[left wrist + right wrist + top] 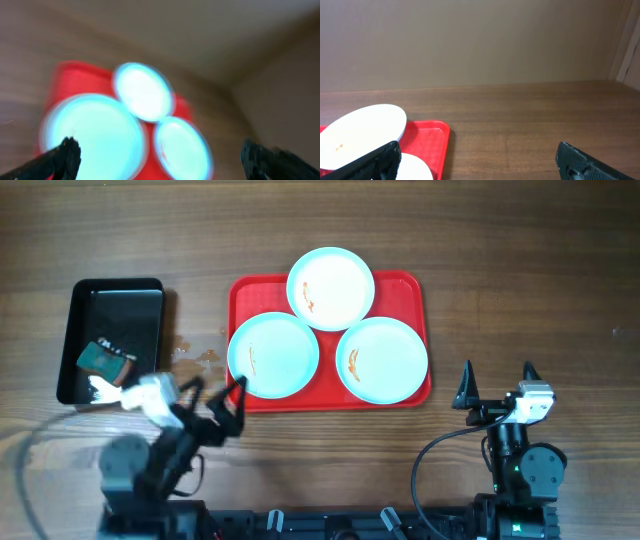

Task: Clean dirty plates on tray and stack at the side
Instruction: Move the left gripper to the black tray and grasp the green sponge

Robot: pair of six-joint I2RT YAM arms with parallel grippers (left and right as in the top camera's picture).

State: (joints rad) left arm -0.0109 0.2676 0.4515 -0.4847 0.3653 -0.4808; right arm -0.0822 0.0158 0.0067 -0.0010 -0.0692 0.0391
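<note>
Three pale light-blue plates lie on the red tray [405, 288]: one at the back [331, 288], one at front left [273, 356], one at front right [383, 359]. Each has a small orange-red smear. My left gripper [214, 398] is open and empty, just off the tray's front left corner, near the front left plate. Its wrist view is blurred and shows the three plates [92, 135] on the tray [67, 80] between its fingers [162, 157]. My right gripper [496, 385] is open and empty, right of the tray. Its view [477, 160] shows the tray corner [427, 140] and a plate [362, 132].
A black rectangular bin [112, 335] stands at the left and holds a green sponge [103, 359] and something white. Small wet spots [200, 355] lie on the wood between bin and tray. A wall rises behind the table [480, 45].
</note>
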